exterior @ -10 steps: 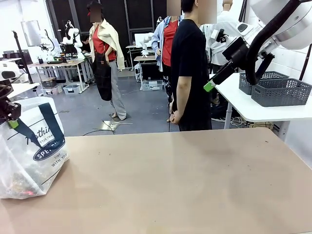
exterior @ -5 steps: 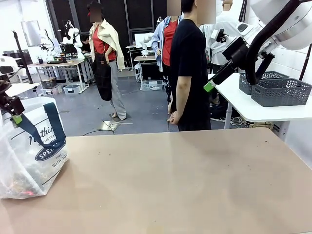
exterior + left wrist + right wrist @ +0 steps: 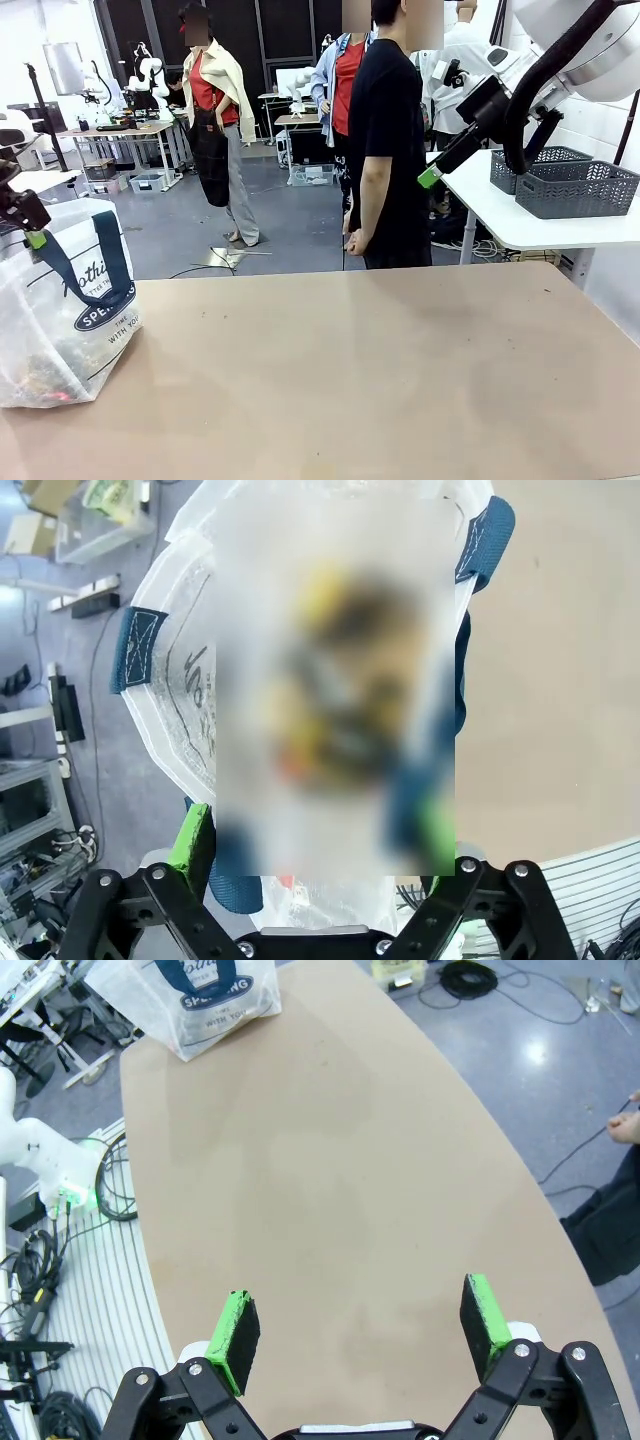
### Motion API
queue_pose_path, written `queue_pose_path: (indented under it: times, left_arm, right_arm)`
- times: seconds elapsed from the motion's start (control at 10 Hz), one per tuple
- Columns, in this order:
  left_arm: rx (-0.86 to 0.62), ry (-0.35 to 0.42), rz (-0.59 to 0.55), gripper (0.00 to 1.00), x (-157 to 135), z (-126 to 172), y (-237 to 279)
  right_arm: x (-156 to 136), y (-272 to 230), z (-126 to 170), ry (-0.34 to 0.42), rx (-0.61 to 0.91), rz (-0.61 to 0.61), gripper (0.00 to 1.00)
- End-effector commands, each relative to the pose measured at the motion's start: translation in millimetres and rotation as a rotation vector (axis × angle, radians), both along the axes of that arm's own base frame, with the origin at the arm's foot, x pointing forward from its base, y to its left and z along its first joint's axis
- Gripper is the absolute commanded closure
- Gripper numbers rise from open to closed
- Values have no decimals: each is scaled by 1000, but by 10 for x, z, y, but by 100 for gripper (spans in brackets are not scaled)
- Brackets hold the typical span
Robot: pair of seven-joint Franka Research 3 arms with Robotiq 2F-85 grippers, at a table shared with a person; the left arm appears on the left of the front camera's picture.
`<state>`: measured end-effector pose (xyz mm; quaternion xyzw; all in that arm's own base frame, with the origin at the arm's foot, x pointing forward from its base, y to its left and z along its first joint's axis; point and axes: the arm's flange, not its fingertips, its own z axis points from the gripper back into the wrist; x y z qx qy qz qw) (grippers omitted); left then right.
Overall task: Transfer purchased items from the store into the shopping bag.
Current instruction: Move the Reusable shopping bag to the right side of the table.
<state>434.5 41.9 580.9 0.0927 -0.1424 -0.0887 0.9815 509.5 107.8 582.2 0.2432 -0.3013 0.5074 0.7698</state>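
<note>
From the front, the shopping bag (image 3: 62,300) stands at the left edge of the table (image 3: 380,370), its navy handle rising toward the left gripper (image 3: 30,232), which hangs just above the bag's mouth; its jaws cannot be made out from this side. Dim red and dark shapes of the purchased items (image 3: 45,385) show through the bag's lower wall. The right gripper (image 3: 432,176) is raised high over the table's far right, near a person in black (image 3: 390,140). The left wrist view looks straight down into the bag (image 3: 190,680), where the contents are blurred; the left gripper's (image 3: 315,845) green pads stand wide apart, gripping nothing. In the right wrist view, the right gripper's (image 3: 362,1325) jaws are spread apart and empty over bare tabletop (image 3: 330,1180), with the bag (image 3: 205,1000) well apart at the far end.
</note>
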Motion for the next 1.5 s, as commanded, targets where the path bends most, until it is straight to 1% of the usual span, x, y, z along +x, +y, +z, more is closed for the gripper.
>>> queue_pose_path:
  times: [0.0, 0.3, 0.4, 0.5, 0.7, 0.8, 0.9, 1.0, 1.1, 1.2, 1.4]
  left_arm:
    - [-12, -7, 11, 0, -31, 75, -53]
    - [-10, -19, 4, 0, -67, 172, -79]
    - [-31, -13, 46, 0, -53, 159, -52]
    - [3, -24, -9, 0, -39, 130, -46]
    - [-3, -24, 5, 0, -50, 136, -44]
    - [-76, 0, -77, 0, -26, 258, -116]
    - [-96, -20, -162, 0, -1, 405, -203]
    - [-152, -17, -263, 0, 53, 516, -270]
    - [-196, 27, -394, 0, 117, 565, -329]
    - [-212, 47, -511, 0, 188, 559, -404]
    - [-211, 51, -747, 0, 312, 530, -620]
  right_arm:
    - [-1, 5, -18, 0, -2, 8, 0]
    - [-1, 5, -18, 0, -2, 8, 0]
    - [-1, 5, -18, 0, -2, 8, 0]
    - [-1, 5, -18, 0, -2, 8, 0]
    - [-1, 5, -18, 0, -2, 8, 0]
    - [-1, 5, -18, 0, -2, 8, 0]
    - [-1, 5, -18, 0, -2, 8, 0]
    - [-1, 5, -18, 0, -2, 8, 0]
    - [-1, 5, -18, 0, -2, 8, 0]
    - [-1, 5, -18, 0, -2, 8, 0]
    - [-1, 5, -18, 0, -2, 8, 0]
